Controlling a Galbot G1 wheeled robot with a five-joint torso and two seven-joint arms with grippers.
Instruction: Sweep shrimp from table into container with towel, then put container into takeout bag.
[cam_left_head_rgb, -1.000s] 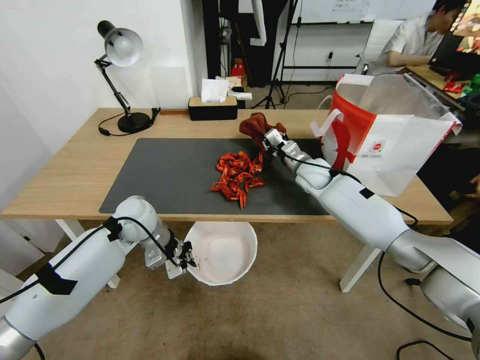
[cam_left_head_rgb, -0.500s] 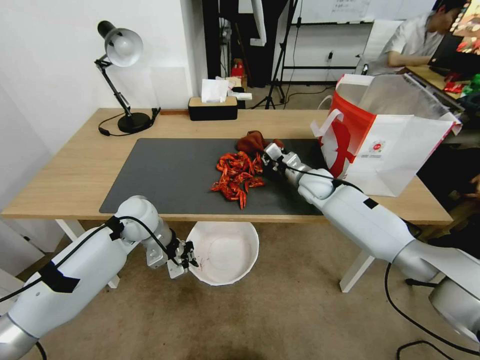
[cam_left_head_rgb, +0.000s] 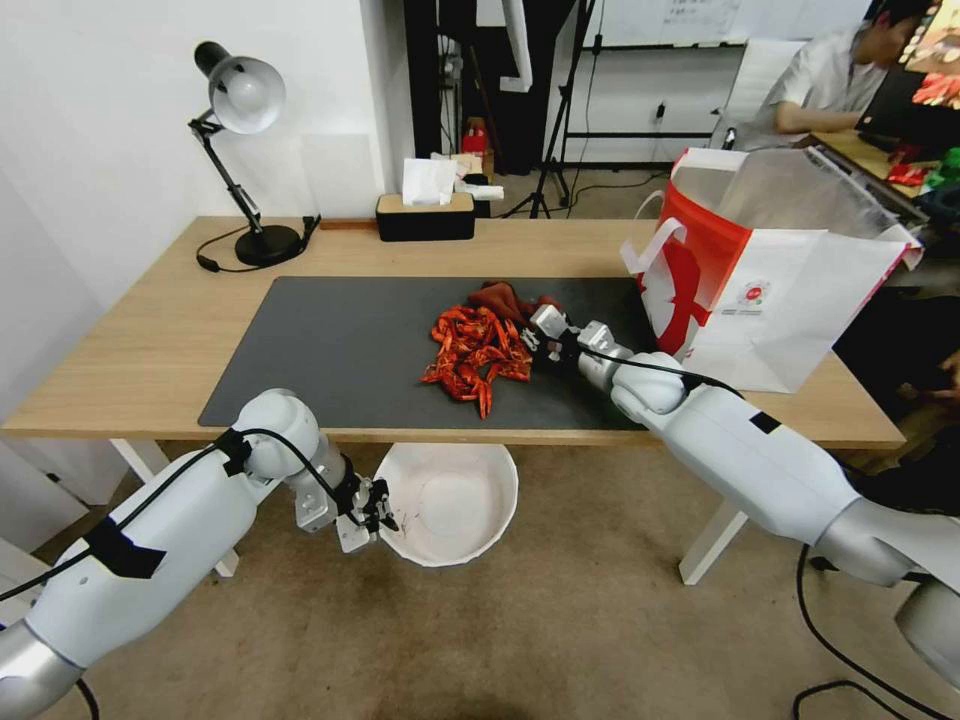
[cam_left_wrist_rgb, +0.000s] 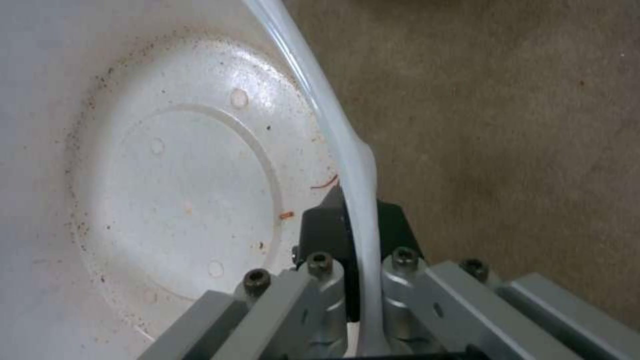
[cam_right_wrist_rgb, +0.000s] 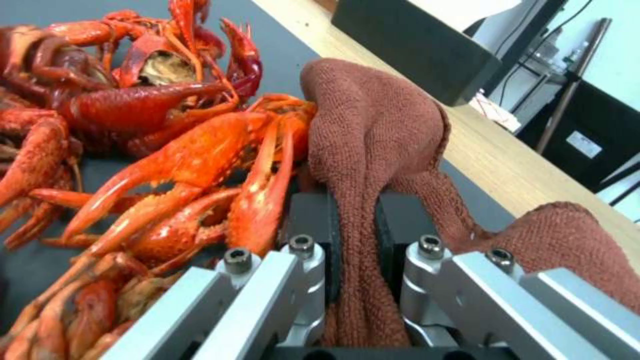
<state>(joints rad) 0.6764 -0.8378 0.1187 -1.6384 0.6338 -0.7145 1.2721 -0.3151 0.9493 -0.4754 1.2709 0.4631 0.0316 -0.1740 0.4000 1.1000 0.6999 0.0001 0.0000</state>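
1. A light wood worktop (cam_left_head_rgb: 150, 340) carries a dark grey mat (cam_left_head_rgb: 330, 350), seen from the robot's head camera looking forward and down.
2. A pile of bright red-orange shrimp (cam_left_head_rgb: 475, 350) lies on the mat, near its middle and toward the near edge.
3. The right end effector (cam_left_head_rgb: 535, 335) hovers low over the mat, just to the right of the pile, clenched on the rust-red towel (cam_left_head_rgb: 500, 297).
4. In the right wrist view, the towel (cam_right_wrist_rgb: 373, 150) is pinched between the two dark pads (cam_right_wrist_rgb: 310, 220), bunched up and touching the nearest shrimp (cam_right_wrist_rgb: 187, 160).
5. The rest of the towel lies on the mat behind the pile, on its far right side.
6. The left end effector (cam_left_head_rgb: 378, 512) is below the worktop's near edge, over the carpeted floor (cam_left_head_rgb: 560, 640), grasping the rim of the container (cam_left_head_rgb: 450, 500).
7. The container hangs below the near edge of the worktop, beneath the pile.
8. In the left wrist view, the thin white rim of the container (cam_left_wrist_rgb: 167, 165) runs between the pads (cam_left_wrist_rgb: 320, 230), and the inside holds small specks.
9. The takeout bag (cam_left_head_rgb: 790, 290) stands open on the right end of the worktop, near the right arm.
10. A desk lamp (cam_left_head_rgb: 240, 95) and a black tissue box (cam_left_head_rgb: 425, 217) stand along the far side.
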